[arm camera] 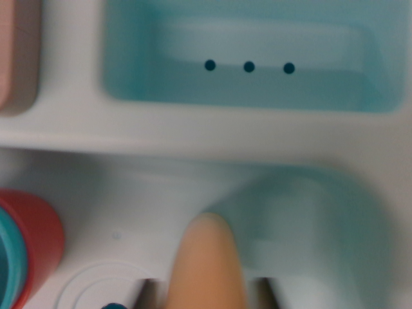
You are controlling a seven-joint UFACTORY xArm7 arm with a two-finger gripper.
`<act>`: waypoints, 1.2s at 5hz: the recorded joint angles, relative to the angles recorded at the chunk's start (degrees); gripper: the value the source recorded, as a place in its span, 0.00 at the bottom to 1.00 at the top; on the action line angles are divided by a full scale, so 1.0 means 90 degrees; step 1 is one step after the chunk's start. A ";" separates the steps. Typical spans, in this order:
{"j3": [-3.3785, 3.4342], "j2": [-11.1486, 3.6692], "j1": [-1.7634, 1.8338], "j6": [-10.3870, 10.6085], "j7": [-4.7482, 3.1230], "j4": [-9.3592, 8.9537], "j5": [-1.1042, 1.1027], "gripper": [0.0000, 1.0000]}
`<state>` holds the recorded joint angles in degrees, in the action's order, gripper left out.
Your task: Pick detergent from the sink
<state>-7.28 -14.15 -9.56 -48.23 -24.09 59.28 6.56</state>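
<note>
Blur covered the whole wrist view, so I could read only broad shapes and colours. I saw a pale blue side basin across the upper part of the frame, its top and right edges cut off, with three dark dots (249,66) in a row on its floor. A white counter (129,135) surrounded it.

At the bottom centre an orange, rounded, tapering shape rose into view; I took it for the detergent bottle (207,264), though no label or cap could be made out and its lower part ran out of the frame. It stood below the side basin in the picture, over a bluish shaded area on the white surface, and I could not tell whether it rested on anything.

Two dark stubs flanked the bottle at the bottom edge, one on each side and close against it. I read them as the tips of the gripper (207,290). They appeared to bracket the bottle, but the blur hid whether they actually pressed on it.

At the wrist view's left edge I saw a red cup (42,241) with a teal inside, half cut off. A pinkish object (16,58) sat in the upper left corner, cropped and unidentifiable. A faint raised ring (96,283) marked the sink's floor near the bottom.
</note>
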 joint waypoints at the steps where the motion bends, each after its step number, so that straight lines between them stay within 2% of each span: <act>1: 0.0000 0.0000 0.0000 0.0000 0.0000 0.0000 0.0000 1.00; 5: -0.0001 0.0018 0.0000 -0.0079 0.0007 0.0062 -0.0005 1.00; 6: -0.0003 0.0040 0.0001 -0.0179 0.0015 0.0140 -0.0012 1.00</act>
<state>-7.31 -13.79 -9.55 -49.85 -23.95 60.54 6.45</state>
